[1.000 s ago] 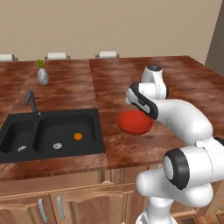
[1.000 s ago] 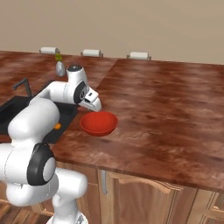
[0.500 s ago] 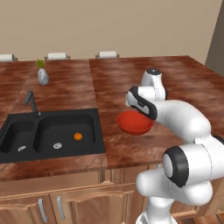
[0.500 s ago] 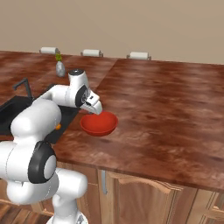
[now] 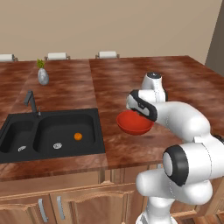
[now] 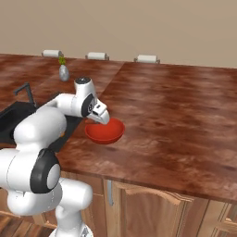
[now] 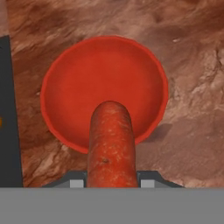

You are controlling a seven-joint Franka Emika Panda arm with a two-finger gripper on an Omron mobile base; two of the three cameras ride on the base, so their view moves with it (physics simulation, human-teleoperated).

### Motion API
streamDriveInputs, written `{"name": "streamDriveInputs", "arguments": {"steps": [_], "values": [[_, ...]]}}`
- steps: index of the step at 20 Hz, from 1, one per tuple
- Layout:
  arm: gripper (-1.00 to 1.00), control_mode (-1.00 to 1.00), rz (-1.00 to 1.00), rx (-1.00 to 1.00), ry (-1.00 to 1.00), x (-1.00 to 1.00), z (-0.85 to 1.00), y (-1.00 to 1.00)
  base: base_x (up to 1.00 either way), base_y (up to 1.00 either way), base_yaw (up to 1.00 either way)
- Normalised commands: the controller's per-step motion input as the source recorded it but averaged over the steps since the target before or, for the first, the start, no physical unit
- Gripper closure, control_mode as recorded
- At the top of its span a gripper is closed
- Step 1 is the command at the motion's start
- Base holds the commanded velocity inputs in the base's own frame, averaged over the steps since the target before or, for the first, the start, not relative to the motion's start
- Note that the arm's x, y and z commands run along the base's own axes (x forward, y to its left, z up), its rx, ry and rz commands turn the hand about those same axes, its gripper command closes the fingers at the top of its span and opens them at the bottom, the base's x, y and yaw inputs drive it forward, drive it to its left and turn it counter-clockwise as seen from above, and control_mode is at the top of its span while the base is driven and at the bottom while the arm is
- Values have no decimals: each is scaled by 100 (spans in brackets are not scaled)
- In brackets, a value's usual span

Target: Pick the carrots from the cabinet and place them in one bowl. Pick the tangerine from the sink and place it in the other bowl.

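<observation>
From the left base view, my arm reaches forward over the brown bench (image 5: 131,78) and my jaws (image 5: 139,114) hang just above the red bowl (image 5: 133,124), which sits on the bench to the right of the black sink (image 5: 26,146); the tangerine (image 5: 78,136) lies in the right basin, near a silver drain (image 5: 57,145), and a thin dark faucet (image 5: 30,101) stands behind the sink, with a small grey vase (image 5: 43,76) holding a green sprig further back. From the right base view, my jaws (image 6: 102,121) point down at the far-left edge of the red bowl (image 6: 107,133), the sink (image 6: 10,121) shows dark behind my arm, and the vase (image 6: 64,72) stands well apart at the back of the bench (image 6: 176,106). From the hand view, my jaws (image 7: 112,183) are narrowed onto the darker reddish-orange carrot (image 7: 111,144), which sticks out straight ahead between the two finger tips, its rounded end lying over the near part of the red bowl (image 7: 105,74); whether it touches the bowl I cannot tell, and the sink's dark edge (image 7: 9,113) runs along the left side
</observation>
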Motion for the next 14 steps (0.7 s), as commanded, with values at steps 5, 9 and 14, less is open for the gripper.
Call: {"name": "streamDriveInputs", "arguments": {"steps": [5,9,14], "values": [[100,-100,0,0,0,0,-14,-1,0,0,0],[100,-100,0,0,0,0,-14,-1,0,0,0],[100,-100,0,0,0,3,-12,0,0,0,0]]}}
